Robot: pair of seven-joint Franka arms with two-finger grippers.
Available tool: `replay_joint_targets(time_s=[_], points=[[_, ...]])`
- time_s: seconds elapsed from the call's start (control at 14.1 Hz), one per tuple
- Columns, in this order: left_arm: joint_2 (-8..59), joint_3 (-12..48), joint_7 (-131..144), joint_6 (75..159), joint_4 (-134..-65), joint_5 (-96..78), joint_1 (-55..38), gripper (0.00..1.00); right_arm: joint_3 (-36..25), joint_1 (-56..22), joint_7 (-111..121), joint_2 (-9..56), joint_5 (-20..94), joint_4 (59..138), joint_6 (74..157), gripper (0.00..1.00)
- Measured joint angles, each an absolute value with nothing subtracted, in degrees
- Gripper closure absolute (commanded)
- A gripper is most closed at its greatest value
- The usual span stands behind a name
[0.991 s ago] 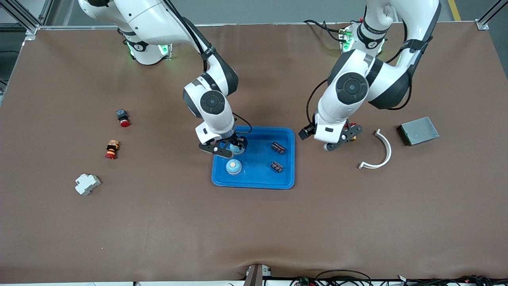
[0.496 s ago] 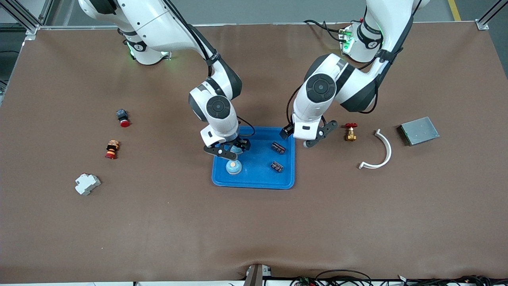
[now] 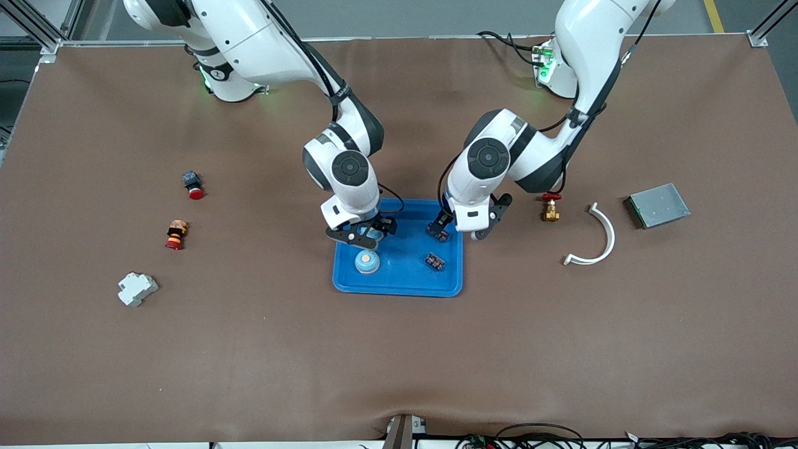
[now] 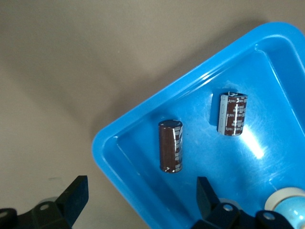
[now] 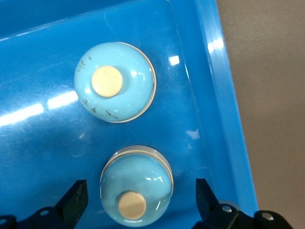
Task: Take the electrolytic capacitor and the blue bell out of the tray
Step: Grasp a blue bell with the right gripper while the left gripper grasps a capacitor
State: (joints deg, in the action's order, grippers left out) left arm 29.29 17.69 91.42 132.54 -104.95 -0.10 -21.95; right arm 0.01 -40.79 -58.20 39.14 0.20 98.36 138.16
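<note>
A blue tray (image 3: 399,290) holds two light blue bells and two dark capacitors. My right gripper (image 3: 365,232) is open low over the tray, its fingers (image 5: 76,198) on either side of one bell (image 5: 137,186) with a gap on each side. The other bell (image 3: 367,262) stands beside it, nearer the front camera, and shows in the right wrist view (image 5: 116,82). My left gripper (image 3: 460,229) is open and empty over the tray's rim (image 4: 143,112) at the left arm's end. Both capacitors (image 4: 171,145) (image 4: 232,114) lie flat in the tray.
A brass valve with a red handle (image 3: 550,207), a white curved piece (image 3: 595,240) and a grey metal box (image 3: 658,204) lie toward the left arm's end. Two red-capped buttons (image 3: 193,184) (image 3: 176,234) and a white block (image 3: 137,289) lie toward the right arm's end.
My left gripper has moved from over the table near the valve to the tray's rim. My right gripper has shifted slightly over the tray, staying over its bell.
</note>
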Motion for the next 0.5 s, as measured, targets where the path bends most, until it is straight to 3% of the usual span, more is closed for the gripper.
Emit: replay_joint_targets(time_s=[0.21,0.35,0.42,0.5], points=[[30.78,17.66,95.21,135.83,-104.93,-0.02,-22.19,0.12,0.00,-40.87,-58.64,40.37,-0.08,97.04,138.38,0.00],[32.06,17.62,98.42,137.71,-104.93,1.24,-23.03,0.24,-0.01,-40.88,-58.77,41.19,-0.09,95.87,138.38,0.00],[32.87,17.60,99.93,138.56,-104.84,1.83,-23.31,0.31,-0.04,-40.88,-58.84,41.44,-0.09,95.52,138.38,0.07],[33.77,17.59,100.80,139.15,-104.66,2.14,-23.45,0.32,-0.07,-40.88,-58.87,41.57,-0.10,95.35,138.38,0.38]])
